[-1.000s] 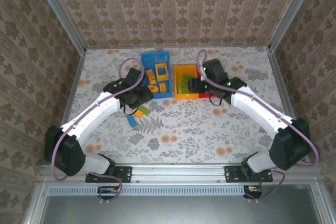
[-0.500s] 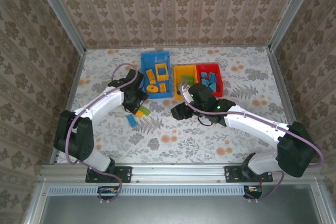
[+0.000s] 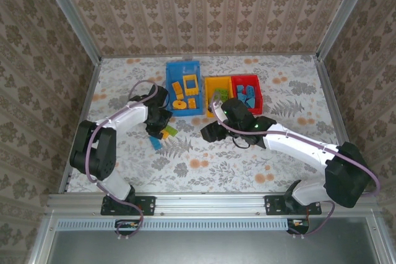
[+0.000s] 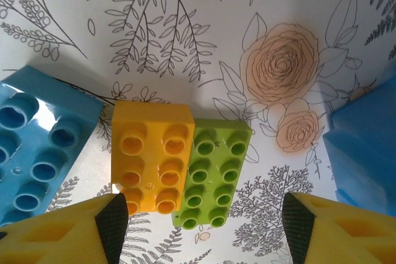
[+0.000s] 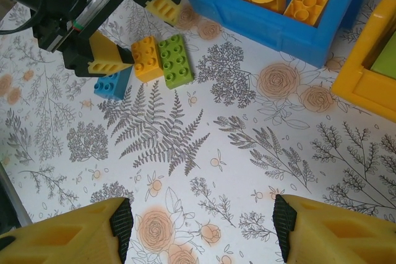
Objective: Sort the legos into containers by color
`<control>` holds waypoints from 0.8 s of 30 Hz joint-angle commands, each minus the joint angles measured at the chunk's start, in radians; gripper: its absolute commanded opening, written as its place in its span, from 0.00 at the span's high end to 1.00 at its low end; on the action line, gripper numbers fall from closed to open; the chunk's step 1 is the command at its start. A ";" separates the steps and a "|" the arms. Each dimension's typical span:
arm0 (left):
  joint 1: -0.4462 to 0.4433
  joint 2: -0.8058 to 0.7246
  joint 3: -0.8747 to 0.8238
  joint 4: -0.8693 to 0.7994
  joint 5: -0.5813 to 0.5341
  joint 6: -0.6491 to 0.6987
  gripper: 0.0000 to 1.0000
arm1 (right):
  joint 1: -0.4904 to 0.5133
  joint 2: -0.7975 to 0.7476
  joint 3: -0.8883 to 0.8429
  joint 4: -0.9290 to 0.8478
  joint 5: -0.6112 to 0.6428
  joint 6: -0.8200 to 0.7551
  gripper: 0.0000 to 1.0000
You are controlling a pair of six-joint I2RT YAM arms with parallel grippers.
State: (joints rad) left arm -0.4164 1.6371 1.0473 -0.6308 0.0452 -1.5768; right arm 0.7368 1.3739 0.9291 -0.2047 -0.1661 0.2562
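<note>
Between L claw (image 4: 204, 224) tips: orange lego (image 4: 151, 165) + green lego (image 4: 213, 174) | wide | R claw (image 5: 201, 227) wide, empty

My floral table (image 3: 247, 153) bears a blue bin (image 3: 184, 64), yellow bin (image 3: 218, 79) and red bin (image 3: 246, 76); loose yellow brick (image 4: 150, 156) touching green brick (image 4: 213, 174), blue brick (image 4: 37, 159) just beside.

Damask-papered walls (image 3: 204, 4) enclose a floral-printed table (image 3: 247, 159).

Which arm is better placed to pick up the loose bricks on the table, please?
Left: the left pincer hangs open directly over the orange brick and green brick, while the right pincer hovers farther away.
</note>
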 commanded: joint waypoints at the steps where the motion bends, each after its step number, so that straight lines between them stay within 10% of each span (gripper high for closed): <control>1: 0.016 0.017 0.002 -0.032 -0.004 -0.072 0.30 | 0.001 0.010 0.033 0.008 -0.018 -0.016 0.35; 24: 0.043 0.078 -0.033 -0.050 0.016 -0.257 0.39 | 0.002 0.057 0.042 0.002 -0.003 -0.005 0.35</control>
State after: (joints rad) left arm -0.3843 1.6901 1.0348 -0.6579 0.0608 -1.8076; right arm 0.7368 1.4223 0.9417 -0.2050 -0.1658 0.2569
